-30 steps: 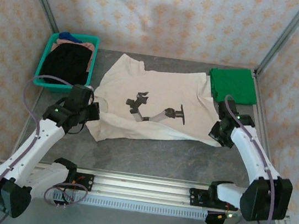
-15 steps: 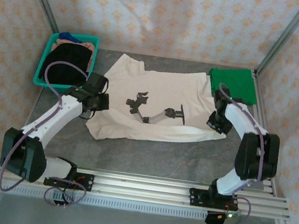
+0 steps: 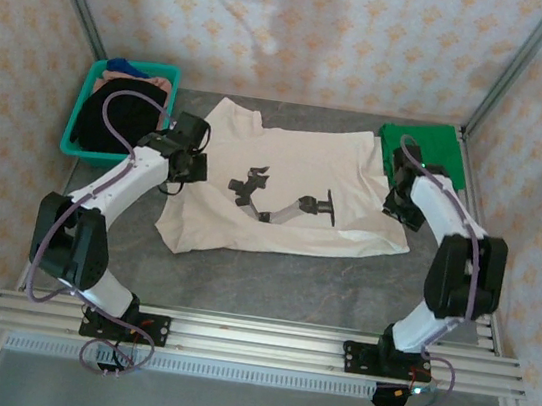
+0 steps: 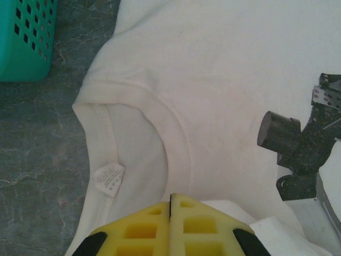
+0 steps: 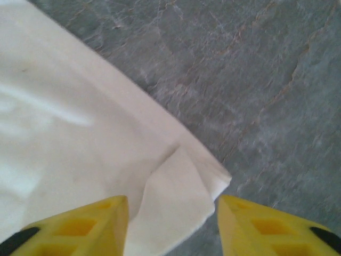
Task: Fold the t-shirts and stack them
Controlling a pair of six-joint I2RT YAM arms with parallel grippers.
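Top external: cream t-shirt [image 3: 298,156] lies spread mid-bench [image 3: 280,285], black print [image 3: 250,190] facing up, near edge uneven. Green t-shirt [image 3: 422,152] sits folded in the far right corner, just beside the cream one's right edge. Left end effector [image 3: 185,156] is over the cream shirt's left side, right end effector [image 3: 403,196] at its right edge.

Left wrist: left end effector [image 4: 170,213] is closed pad to pad, just off the collar [image 4: 176,133]. Neck label [image 4: 108,178] shows. Can't tell if any cloth is pinched. Teal basket [image 4: 24,42] at upper left, off the shirt.

Right wrist: right end effector [image 5: 170,213] has its jaws apart, holding nothing. A folded-over corner of the cream shirt lies flat on the bench between the fingers.
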